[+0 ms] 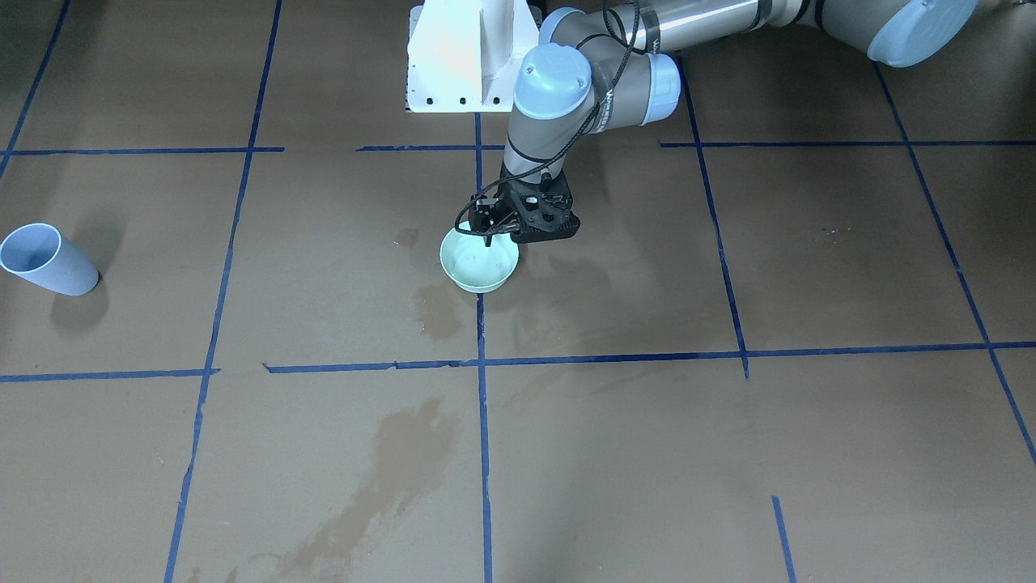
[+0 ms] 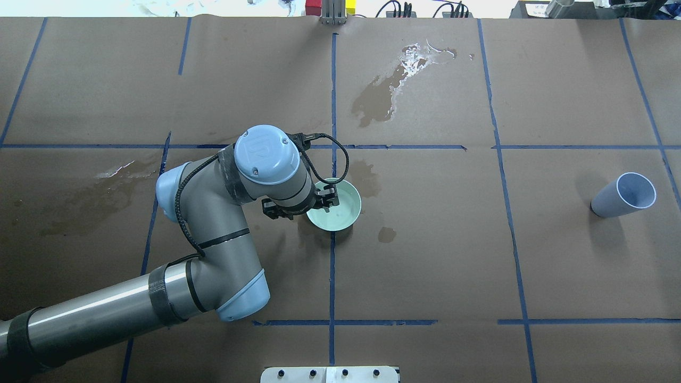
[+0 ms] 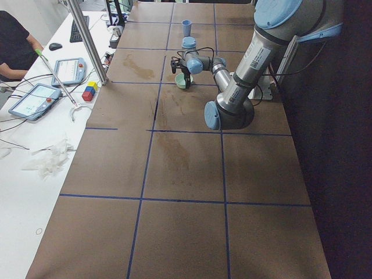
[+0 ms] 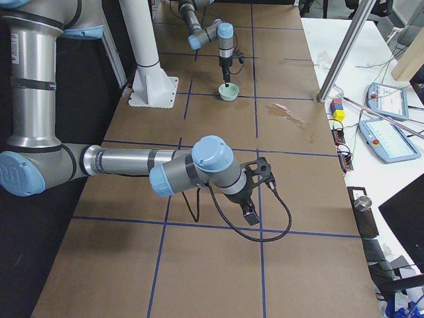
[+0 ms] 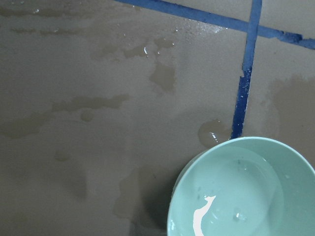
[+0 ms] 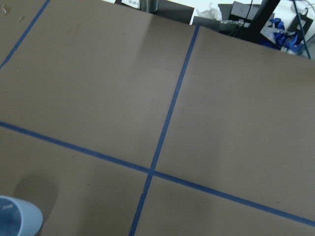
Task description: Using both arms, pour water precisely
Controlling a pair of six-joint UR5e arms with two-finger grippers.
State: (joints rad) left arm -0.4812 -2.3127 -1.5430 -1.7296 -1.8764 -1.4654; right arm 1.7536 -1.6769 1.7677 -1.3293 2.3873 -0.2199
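Well apart: cup (image 2: 622, 196), bowl rim (image 2: 357, 211).

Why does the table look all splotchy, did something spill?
Yes, something spilled. The brown paper has dark wet marks: a big shiny puddle beyond the green bowl, a small blotch beside it, and a wide stain on the robot's left.

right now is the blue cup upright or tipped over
Upright: the blue cup stands on its base, open mouth up.

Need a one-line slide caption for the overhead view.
Left gripper at the rim of a pale green bowl on the water-stained brown table, light blue cup standing apart at the view's right.
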